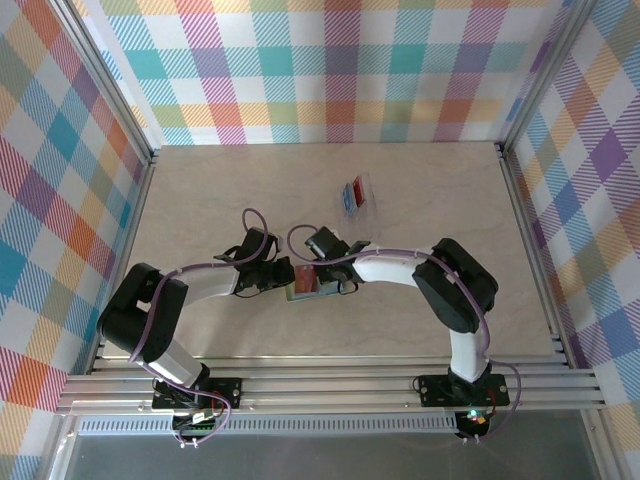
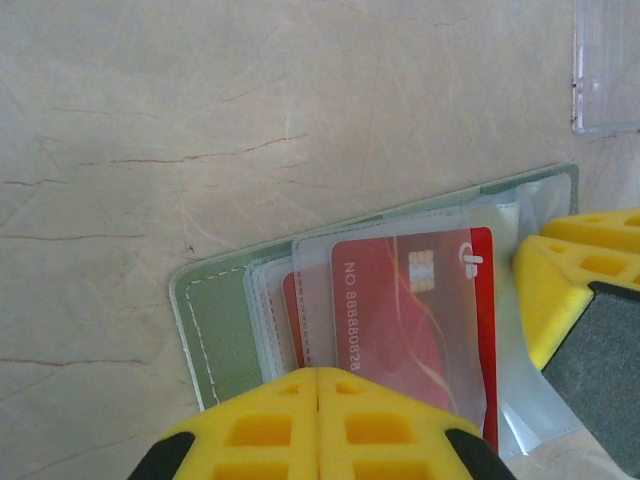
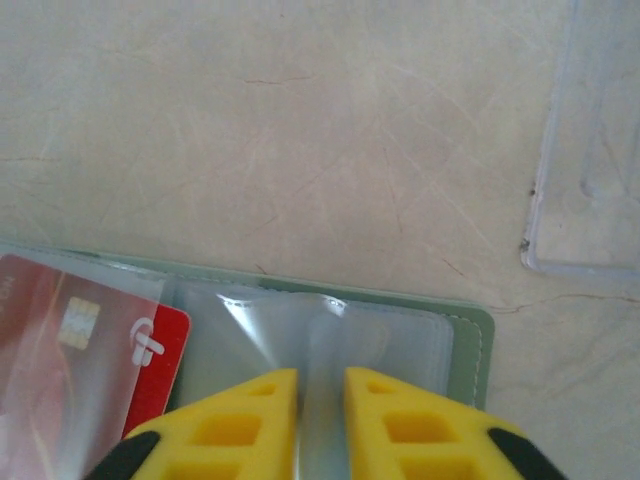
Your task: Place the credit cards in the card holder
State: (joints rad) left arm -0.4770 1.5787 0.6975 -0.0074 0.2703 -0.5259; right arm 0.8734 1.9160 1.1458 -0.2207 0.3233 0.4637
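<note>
Progress: one red card nearly seated in a pocket of the open card holder, lying between the arms; left gripper closed at card's edge, right gripper pinching a pocket. Left to do: cards in tray.

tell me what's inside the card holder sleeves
A red card sits in one clear sleeve, another red edge behind it. The left gripper covers the lower parts.
</note>
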